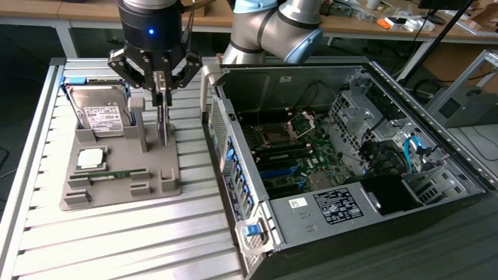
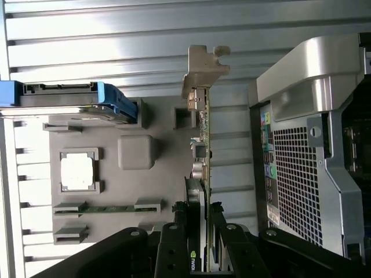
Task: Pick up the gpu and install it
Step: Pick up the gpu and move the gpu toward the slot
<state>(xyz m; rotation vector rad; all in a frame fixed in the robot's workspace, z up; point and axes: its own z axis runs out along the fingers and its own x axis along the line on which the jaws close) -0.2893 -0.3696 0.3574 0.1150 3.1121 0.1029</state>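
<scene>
The pincer (image 1: 160, 93) is grasping the gpu (image 1: 164, 125) by its upper edge, with its fingers (image 2: 173, 237) pressing on both faces of the card. The gpu is standing upright on edge at the grey holder (image 1: 160, 186), which is resting on the slatted table (image 1: 116, 245); whether the card is touching its slot cannot be told. In the exterior view, the hard drive (image 1: 101, 114) is standing at 9 o'clock from the gpu, and the processor chip (image 1: 91, 157) and RAM stick (image 1: 116, 174) are lying at 7 o'clock. The open computer case (image 1: 327, 76) is lying at 3 o'clock from the holder, with its motherboard (image 1: 288, 151) facing up. The silver end bracket (image 2: 204, 69) is pointing away from the pincer.
</scene>
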